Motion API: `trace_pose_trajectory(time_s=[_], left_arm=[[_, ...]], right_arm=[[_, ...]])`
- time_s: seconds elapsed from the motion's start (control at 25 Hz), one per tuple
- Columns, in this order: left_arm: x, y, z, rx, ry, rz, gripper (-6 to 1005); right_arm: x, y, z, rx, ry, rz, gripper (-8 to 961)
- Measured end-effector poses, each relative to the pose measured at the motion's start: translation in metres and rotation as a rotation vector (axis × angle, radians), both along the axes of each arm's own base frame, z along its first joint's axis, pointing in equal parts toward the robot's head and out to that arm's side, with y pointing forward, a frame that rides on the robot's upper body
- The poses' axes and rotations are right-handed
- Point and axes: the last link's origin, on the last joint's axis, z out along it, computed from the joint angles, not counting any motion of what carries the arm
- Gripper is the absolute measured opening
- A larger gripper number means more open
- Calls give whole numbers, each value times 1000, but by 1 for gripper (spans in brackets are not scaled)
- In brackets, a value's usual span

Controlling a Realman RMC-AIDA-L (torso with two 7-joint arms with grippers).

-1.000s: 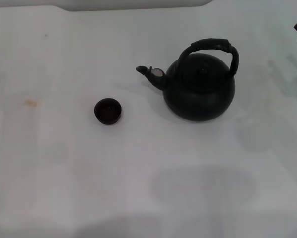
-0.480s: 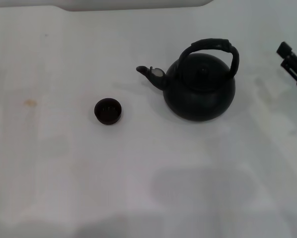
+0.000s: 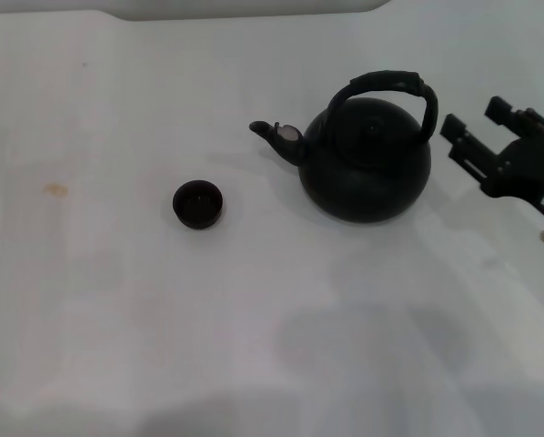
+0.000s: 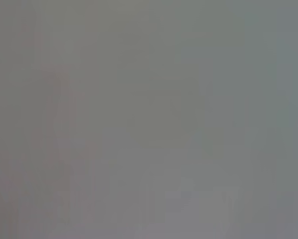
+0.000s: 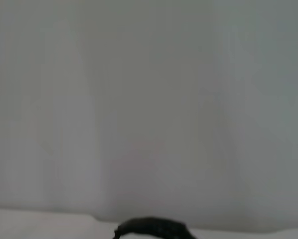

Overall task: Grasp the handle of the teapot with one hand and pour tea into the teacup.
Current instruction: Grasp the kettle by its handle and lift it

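White and smooth, the table (image 3: 117, 309) spreads under the whole scene, faintly blotched, with one small rust-coloured stain (image 3: 55, 189) far off on the side away from the working arm.

Just beside the right gripper (image 3: 472, 137), on its fingertip side, stands the teapot (image 3: 367, 164): a round, squat, matte black body with a small knobbed lid and a short spout (image 3: 277, 137) with a pale patch near its base, pointing away from the gripper. Over the lid rises the handle (image 3: 390, 84), a thick black arch with a rough, wrapped-looking surface; its nearer leg is close to the gripper's fingers (image 3: 460, 137) but not touching them. Beyond the teapot from the gripper, well apart from it, sits the teacup (image 3: 197, 203), a tiny, round, handleless, very dark cup with a reddish tint inside; whether that is tea cannot be told.

The right gripper reaches in from the table's right edge, its black blocky body lying low and roughly level, two fingers pointed toward the teapot with a clear gap between them and nothing in it. In the right wrist view only a dark curved sliver of the handle (image 5: 151, 229) shows against blank white.

The left gripper appears in no view.
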Motion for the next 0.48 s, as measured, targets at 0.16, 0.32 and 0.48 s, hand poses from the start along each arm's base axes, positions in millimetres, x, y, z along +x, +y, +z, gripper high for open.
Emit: trace_pose_trajectory(time_s=[0.16, 0.32, 0.48], left_arm=[[0, 0, 0, 1, -2, -2, 871], [-1, -2, 0, 0, -4, 1, 871], [-2, -3, -1, -4, -4, 5, 871]], right_arm=[[-6, 6, -11, -18, -40, -34, 656], [-11, 17, -19, -31, -77, -58, 655], [-16, 28, -22, -33, -96, -70, 655]])
